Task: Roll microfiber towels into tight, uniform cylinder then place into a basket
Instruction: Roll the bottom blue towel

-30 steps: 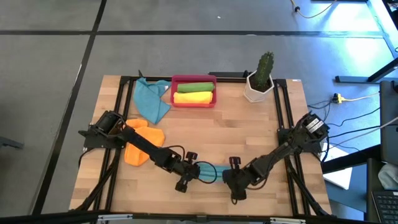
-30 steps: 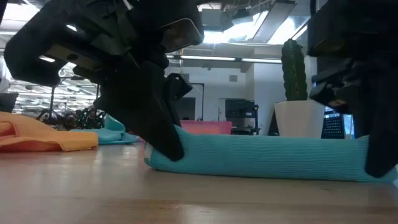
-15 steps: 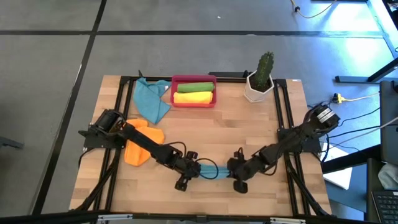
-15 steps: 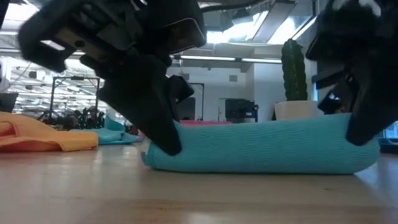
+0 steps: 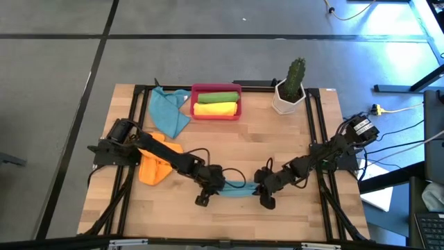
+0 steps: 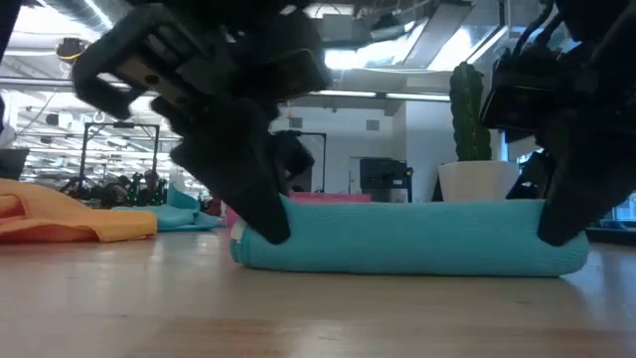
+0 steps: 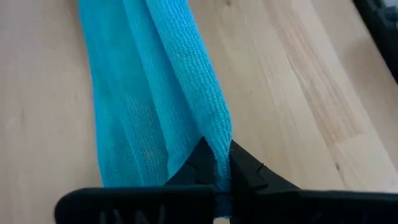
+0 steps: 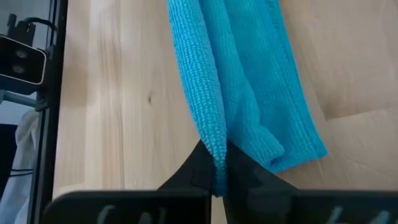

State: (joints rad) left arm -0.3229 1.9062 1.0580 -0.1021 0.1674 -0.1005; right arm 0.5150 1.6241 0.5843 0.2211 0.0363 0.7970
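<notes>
Near the bench's front edge, the rolled teal towel (image 5: 236,189) lies flat between both grippers. Left gripper (image 7: 217,163) pinches one end's fold, right gripper (image 8: 219,163) pinches the other; fingers pressed together on cloth.

- The towel roll (image 5: 239,189) on the bench (image 5: 229,149) is teal blue with a fine ribbed weave.
- The bench is pale wood with visible grain.
- The basket (image 5: 216,92) is red; in it lie a green towel (image 5: 216,97) and a yellow towel (image 5: 215,109).
- A loose blue towel (image 5: 168,111) and an orange towel (image 5: 156,163) lie at the left.
- The cactus (image 5: 295,73) is green, its pot (image 5: 286,101) white.
- Both pincers are black.
</notes>
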